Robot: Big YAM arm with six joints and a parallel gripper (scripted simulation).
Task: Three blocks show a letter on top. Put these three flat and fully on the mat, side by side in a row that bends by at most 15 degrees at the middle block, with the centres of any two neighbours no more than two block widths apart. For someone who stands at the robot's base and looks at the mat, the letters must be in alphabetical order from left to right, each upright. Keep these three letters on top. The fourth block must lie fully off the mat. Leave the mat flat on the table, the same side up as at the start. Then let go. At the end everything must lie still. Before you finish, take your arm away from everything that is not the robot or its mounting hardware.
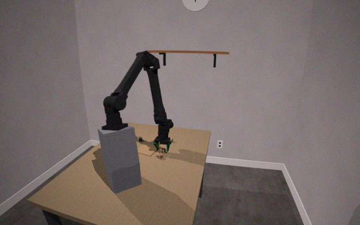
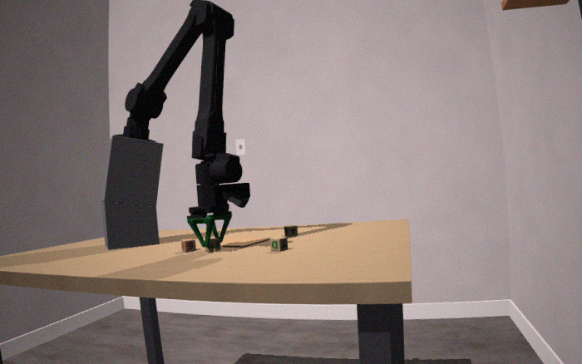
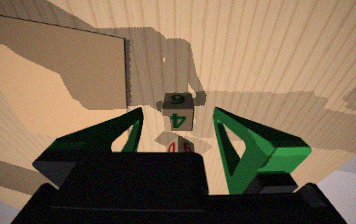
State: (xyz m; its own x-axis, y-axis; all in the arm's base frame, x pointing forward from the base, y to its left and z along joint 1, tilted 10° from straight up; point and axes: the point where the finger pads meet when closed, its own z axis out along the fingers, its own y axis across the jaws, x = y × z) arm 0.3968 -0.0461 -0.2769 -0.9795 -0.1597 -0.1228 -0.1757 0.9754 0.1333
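My gripper is open, low over the table, with its green fingers on either side of a block. That block shows a green 4 on top and a green 6 on its near side. It stands on the bare table just beside the mat's edge, and the fingers do not touch it. The thin tan mat lies flat. A block with red marks stands close by, off the mat. A block with a green letter and a dark block stand farther off.
The grey pedestal that bears the arm stands on the wooden table next to the mat. A small block stands well away from the pedestal. A wall shelf hangs high at the back.
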